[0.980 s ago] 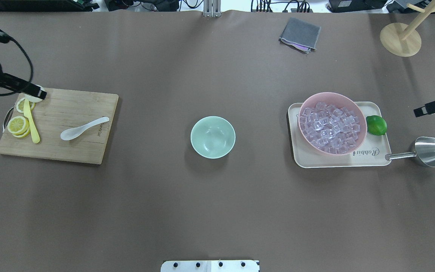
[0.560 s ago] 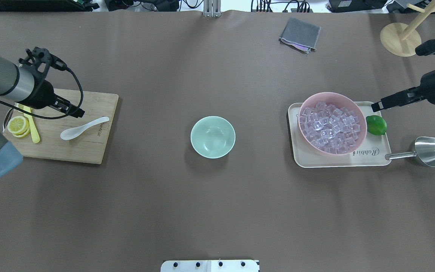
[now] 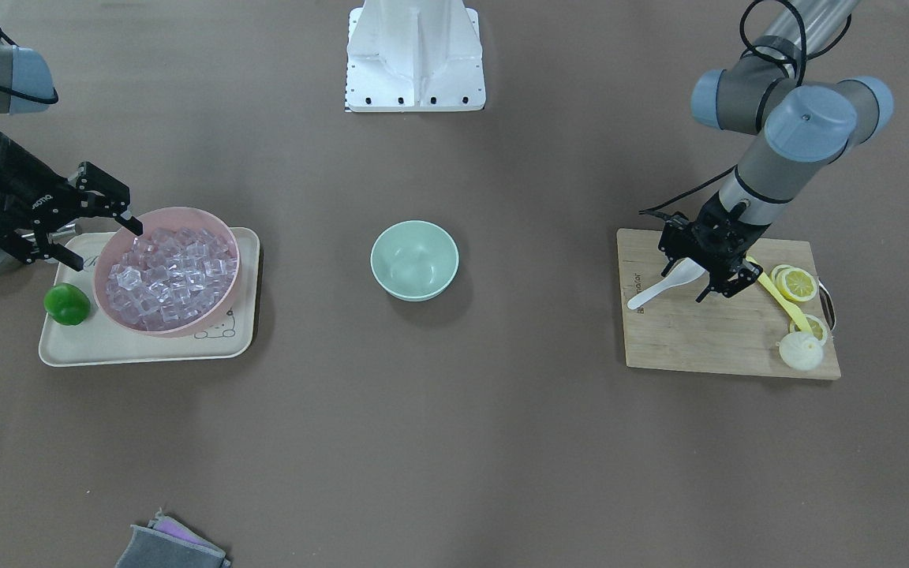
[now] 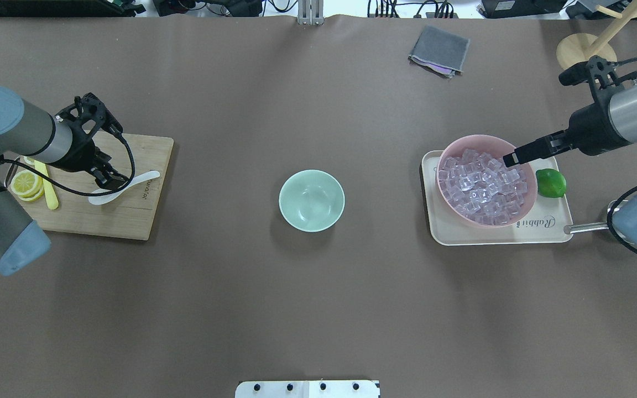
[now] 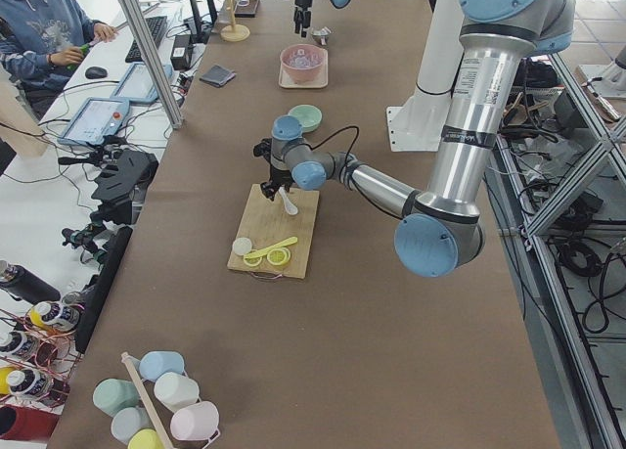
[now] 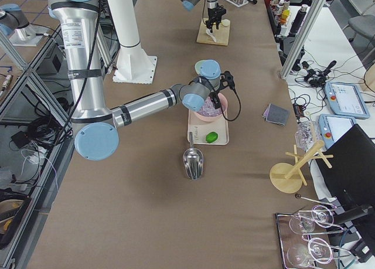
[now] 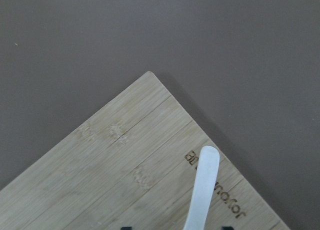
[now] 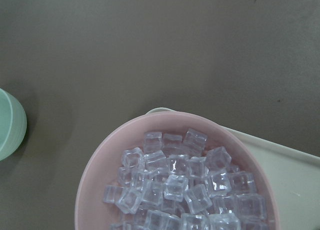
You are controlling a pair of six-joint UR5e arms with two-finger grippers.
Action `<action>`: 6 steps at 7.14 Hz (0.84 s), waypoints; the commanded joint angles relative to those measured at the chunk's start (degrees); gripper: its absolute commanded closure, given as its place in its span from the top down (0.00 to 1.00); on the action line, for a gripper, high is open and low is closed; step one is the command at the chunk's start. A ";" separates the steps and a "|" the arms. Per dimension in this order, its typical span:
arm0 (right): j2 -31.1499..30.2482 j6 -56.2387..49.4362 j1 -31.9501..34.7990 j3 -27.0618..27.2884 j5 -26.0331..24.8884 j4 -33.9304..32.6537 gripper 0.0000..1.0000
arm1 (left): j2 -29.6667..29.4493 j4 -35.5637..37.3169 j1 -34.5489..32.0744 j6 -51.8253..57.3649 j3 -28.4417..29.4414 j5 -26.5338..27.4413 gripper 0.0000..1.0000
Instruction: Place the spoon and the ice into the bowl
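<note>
The mint-green bowl (image 4: 311, 200) sits empty at the table's centre, so neither step appears done. The white spoon (image 3: 656, 290) lies on the cutting board (image 3: 707, 339), with the left gripper (image 3: 716, 290) over it, fingers spread either side of the handle. The ice (image 3: 162, 276) is heaped in the pink bowl (image 3: 178, 330), and the right gripper (image 3: 103, 246) hovers at its rim, spread and holding nothing.

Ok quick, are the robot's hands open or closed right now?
Left gripper: open, over the spoon, not gripping it.
Right gripper: open, empty, above the pink bowl of ice.
</note>
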 commanded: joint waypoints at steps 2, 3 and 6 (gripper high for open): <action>0.21 0.03 -0.54 0.00 -0.06 -0.09 0.99 | -0.85 -0.05 2.04 0.31 1.19 0.43 0.67; 0.21 0.03 -1.24 -0.08 -0.41 -0.09 0.99 | -0.85 -0.14 2.65 0.22 1.28 0.43 0.67; 0.82 2.05 -2.13 0.00 -0.85 -0.09 0.99 | -0.85 0.03 3.71 0.04 2.07 0.52 0.41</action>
